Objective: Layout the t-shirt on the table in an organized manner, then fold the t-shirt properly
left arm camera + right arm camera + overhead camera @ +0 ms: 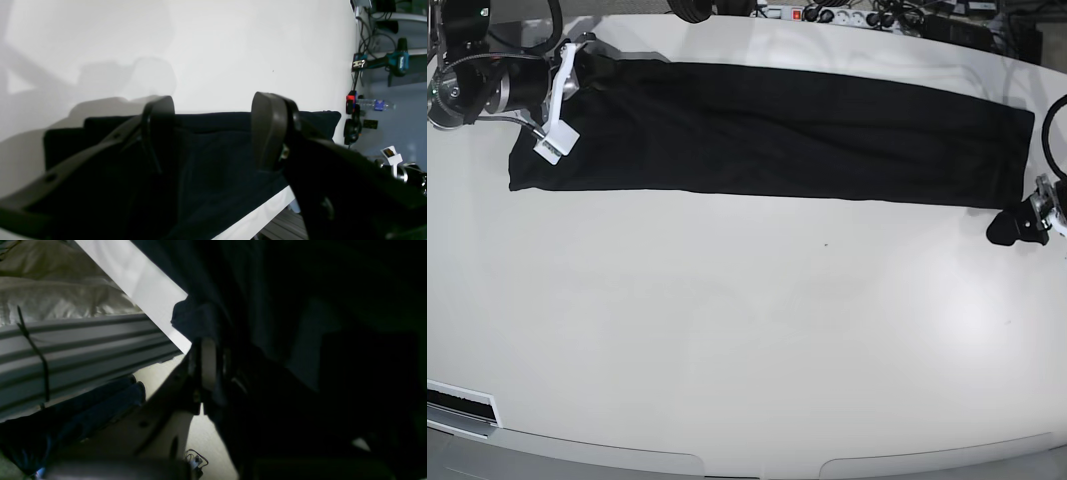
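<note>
Base view was evenly and brightly lit from above, with soft glare on the glossy tabletop [757, 330] at lower right and curved lines toward the edges from lens distortion. Left wrist view was bright; blurred grey shadows fell across the white surface at left, and the near jaws appeared soft. Right wrist view was dim, mostly underexposed, with the t-shirt [267, 290] nearly featureless.

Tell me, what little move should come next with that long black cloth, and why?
Probably the left tool should draw clear of the near end of the black soft-fabric t-shirt, since it stands open over it, while the right tool already pinches the other end on the glossy white table.
</note>
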Available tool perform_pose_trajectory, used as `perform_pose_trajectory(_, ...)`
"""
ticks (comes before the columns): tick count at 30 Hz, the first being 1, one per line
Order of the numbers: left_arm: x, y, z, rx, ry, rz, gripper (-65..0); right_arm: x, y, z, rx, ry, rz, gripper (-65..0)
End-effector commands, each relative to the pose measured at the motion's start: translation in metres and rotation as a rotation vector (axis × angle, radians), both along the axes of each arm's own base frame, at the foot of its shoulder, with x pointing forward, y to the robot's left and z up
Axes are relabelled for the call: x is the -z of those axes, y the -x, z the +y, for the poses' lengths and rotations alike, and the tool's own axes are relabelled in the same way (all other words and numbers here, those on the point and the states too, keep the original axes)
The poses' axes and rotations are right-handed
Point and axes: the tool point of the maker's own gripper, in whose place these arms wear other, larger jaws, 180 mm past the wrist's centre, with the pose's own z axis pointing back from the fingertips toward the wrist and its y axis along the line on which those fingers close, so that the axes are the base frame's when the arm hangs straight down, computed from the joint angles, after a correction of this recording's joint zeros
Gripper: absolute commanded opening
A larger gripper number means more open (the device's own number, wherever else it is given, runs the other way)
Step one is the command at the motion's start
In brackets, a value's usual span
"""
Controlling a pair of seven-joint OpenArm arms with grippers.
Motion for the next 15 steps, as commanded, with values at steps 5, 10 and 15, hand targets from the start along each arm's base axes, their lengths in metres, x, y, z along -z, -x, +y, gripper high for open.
perform_pose_trajectory(5,-0.021,-0.012,0.014,-0.015,-0.017,-0.060,-27.7,0.000,0.003,-0.006,-0.009,0.026,-0.006,-65.0)
perform_pose_trajectory(10,-0.027,-0.016,0.013,-0.029,0.009,-0.086,-27.7,0.010,0.006,-0.020,-0.024,0.120,0.002,-65.0)
perform_pose_trajectory(15,-0.042,-0.027,0.016,-0.043,0.019,-0.129,-27.7,0.006,-0.002,-0.027,0.002,0.132,-0.021,-65.0)
